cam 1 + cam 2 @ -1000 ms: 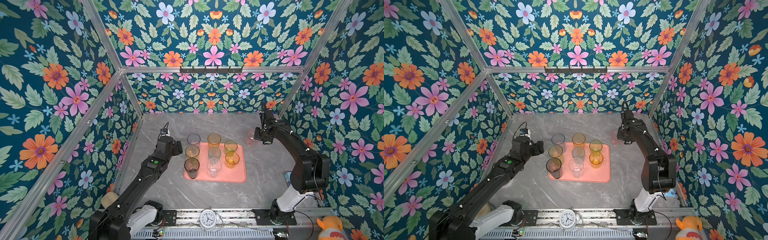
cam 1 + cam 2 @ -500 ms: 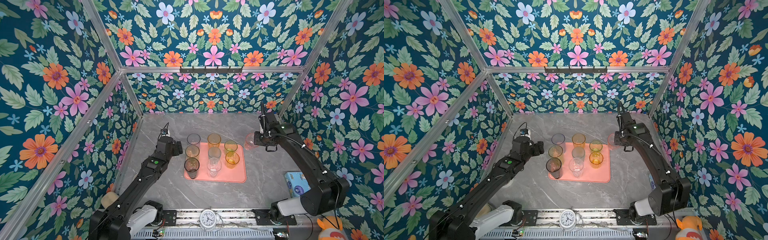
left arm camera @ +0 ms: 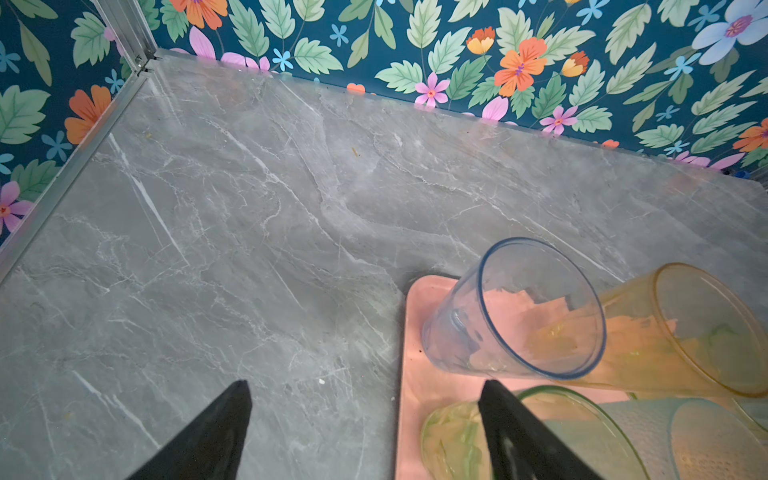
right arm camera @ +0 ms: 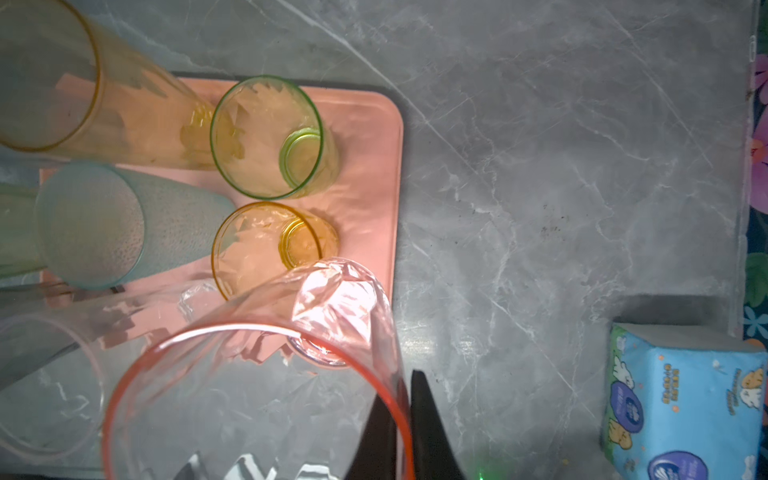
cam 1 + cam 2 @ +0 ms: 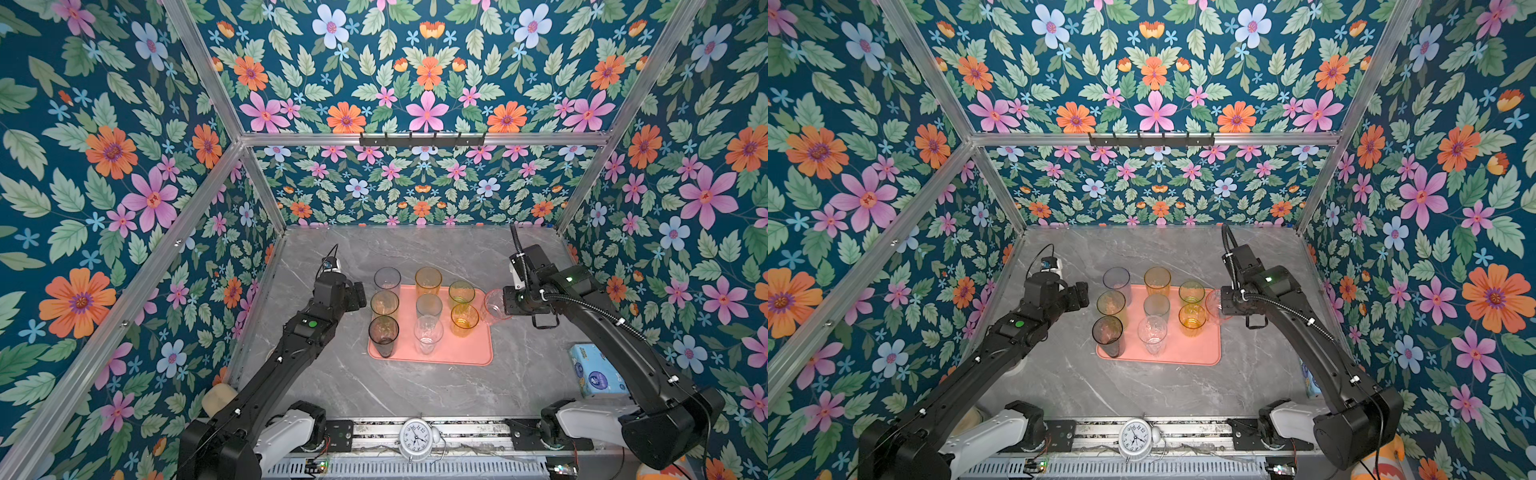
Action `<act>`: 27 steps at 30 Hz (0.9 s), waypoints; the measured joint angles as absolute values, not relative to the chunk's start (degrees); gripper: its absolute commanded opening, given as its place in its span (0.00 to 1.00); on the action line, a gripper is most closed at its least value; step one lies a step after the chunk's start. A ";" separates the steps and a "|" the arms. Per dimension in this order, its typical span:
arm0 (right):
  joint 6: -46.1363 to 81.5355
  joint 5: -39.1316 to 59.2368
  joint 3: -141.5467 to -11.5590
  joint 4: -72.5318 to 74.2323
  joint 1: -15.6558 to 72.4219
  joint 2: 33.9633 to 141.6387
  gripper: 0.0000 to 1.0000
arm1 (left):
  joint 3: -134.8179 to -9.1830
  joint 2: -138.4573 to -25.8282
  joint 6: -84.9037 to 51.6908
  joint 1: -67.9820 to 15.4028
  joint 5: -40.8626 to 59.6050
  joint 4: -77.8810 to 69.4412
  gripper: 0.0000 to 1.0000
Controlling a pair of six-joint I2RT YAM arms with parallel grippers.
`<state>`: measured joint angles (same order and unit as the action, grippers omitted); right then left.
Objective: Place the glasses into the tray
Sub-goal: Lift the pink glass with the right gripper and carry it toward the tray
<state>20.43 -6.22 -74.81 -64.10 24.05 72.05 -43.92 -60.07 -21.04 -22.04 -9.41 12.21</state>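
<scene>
Right wrist view, right gripper [image 4: 399,386] pinching pink glass [image 4: 332,299] rim beside tray [image 4: 374,187], left gripper [image 3: 365,381] spread wide, empty, near tray corner

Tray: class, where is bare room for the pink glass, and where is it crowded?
Bare: the near-right corner of the tray, bordered by the short amber glass, the clear glass and the rim. Crowded with glasses: the far end and left side.

Black left gripper [image 3: 365,384] hangs, fingers [image 3: 216,428] spread wide; black right gripper [image 4: 399,390] is clamped. It pinches a pink translucent tumbler [image 4: 340,299] by the wall
</scene>
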 measured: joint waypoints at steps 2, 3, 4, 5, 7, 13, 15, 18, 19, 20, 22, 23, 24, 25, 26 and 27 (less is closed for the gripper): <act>21.06 -6.35 -74.13 -65.08 25.93 71.35 0.04 | -43.99 -60.07 -21.04 -22.04 -9.43 12.21 0.89; 21.52 -6.48 -73.87 -65.56 26.87 71.00 0.04 | -44.03 -60.07 -21.04 -22.04 -9.43 12.21 0.89; 22.09 -6.59 -73.65 -65.82 27.53 70.72 0.04 | -44.07 -60.07 -21.04 -22.04 -9.45 12.21 0.89; 22.35 -6.66 -73.36 -66.02 28.40 70.43 0.04 | -44.07 -60.05 -21.04 -22.04 -9.52 12.21 0.89; 23.27 -7.53 -72.77 -66.28 30.50 70.00 0.04 | -44.07 -60.05 -21.04 -22.04 -9.61 12.23 0.89; 26.24 -8.58 -70.61 -66.46 35.73 69.25 0.03 | -43.90 -60.05 -21.04 -22.04 -9.63 12.23 0.89; 27.27 -9.02 -69.87 -66.46 37.26 68.99 0.03 | -43.86 -60.03 -21.04 -22.04 -9.63 12.25 0.89; 28.75 -9.21 -68.82 -66.41 39.20 68.64 0.02 | -43.86 -59.88 -21.04 -22.04 -9.63 12.25 0.89; 29.17 -9.23 -68.47 -66.30 39.62 68.55 0.02 | -43.86 -59.81 -21.04 -22.04 -9.65 12.25 0.89; 29.78 -9.28 -68.01 -66.13 40.21 68.42 0.02 | -43.86 -59.72 -21.04 -22.04 -9.65 12.25 0.89; 30.44 -9.30 -67.16 -65.69 41.21 68.27 0.02 | -43.81 -59.64 -21.04 -22.04 -9.67 12.25 0.89; 31.03 -9.30 -66.61 -65.28 41.80 68.18 0.02 | -43.70 -59.59 -21.04 -22.04 -9.69 12.23 0.89; 31.48 -9.28 -66.08 -64.86 42.35 68.14 0.02 | -43.57 -59.53 -21.04 -22.04 -9.69 12.25 0.89; 31.83 -9.28 -65.63 -64.47 42.74 68.10 0.02 | -43.44 -59.42 -21.04 -22.04 -9.69 12.25 0.89; 32.40 -9.26 -64.99 -64.01 43.13 68.10 0.02 | -43.35 -59.31 -21.04 -22.04 -9.72 12.25 0.89; 32.75 -9.26 -64.31 -63.48 43.46 68.10 0.02 | -43.22 -59.13 -21.04 -22.04 -9.74 12.23 0.89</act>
